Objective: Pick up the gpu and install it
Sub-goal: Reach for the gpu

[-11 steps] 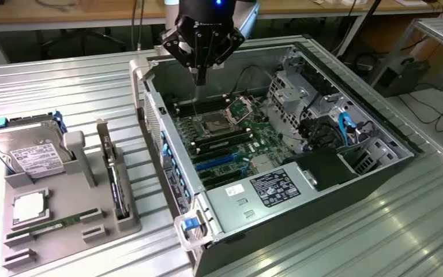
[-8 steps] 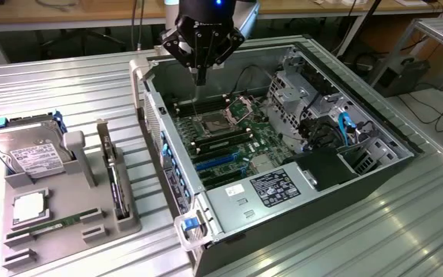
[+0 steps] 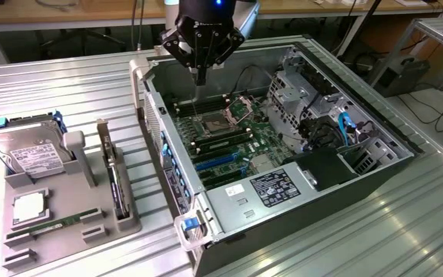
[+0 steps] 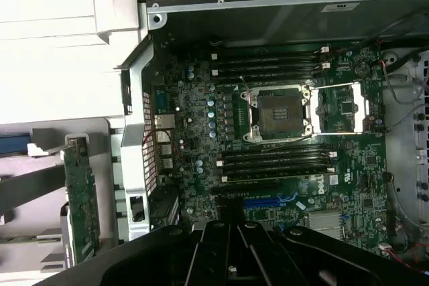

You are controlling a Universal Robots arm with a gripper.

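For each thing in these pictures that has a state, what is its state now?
computer case: lying with the side open, inside exposed.
gripper: shut, empty, above the computer case.
gpu: standing on edge in the gray holder, not installed.
CPU socket: retaining frame swung open.
blue card slots: empty.
hard drive: in the gray holder, outside the computer case.

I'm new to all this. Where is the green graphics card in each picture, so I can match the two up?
Exterior view: the graphics card stands on edge in the gray holder, to the exterior view's left of the open computer case.
Wrist view: the graphics card stands on edge just outside the case's perforated back wall.
Shared landmark: the processor socket on the motherboard.
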